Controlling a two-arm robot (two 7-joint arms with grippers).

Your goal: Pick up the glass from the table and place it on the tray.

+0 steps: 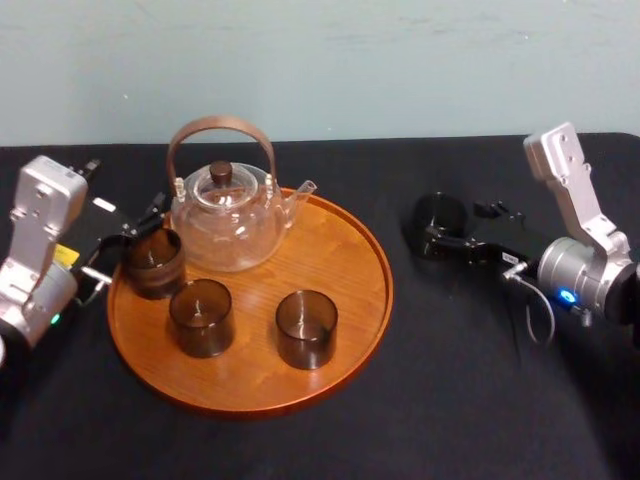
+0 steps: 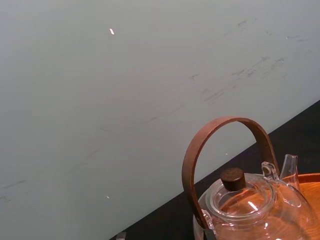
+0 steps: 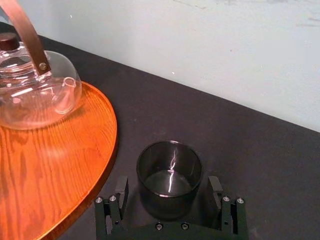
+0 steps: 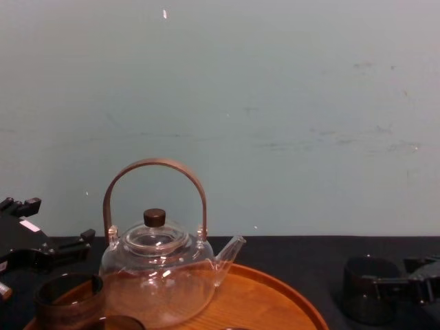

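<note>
Right end effector (image 3: 167,186) is the nearer arm, jaws apart and straddling the upright glass (image 3: 169,167) on the counter (image 3: 260,150), apparently not clamped yet, tray (image 3: 50,175) just to its left; left end effector (image 1: 133,240) sits at the tray's left edge, jaws open.

From my remote feed: a round orange-brown wooden tray (image 1: 340,260), its grain running in darker streaks, on the matte black counter (image 1: 450,400) before a pale blue-green wall (image 1: 400,60). The clear glass teapot (image 1: 228,225) has a brown curved handle and a dark brown knob. The smoky grey-brown glass (image 3: 169,172) nearly blends with the right gripper (image 3: 169,187), whose fingers (image 3: 114,210) are black.
</note>
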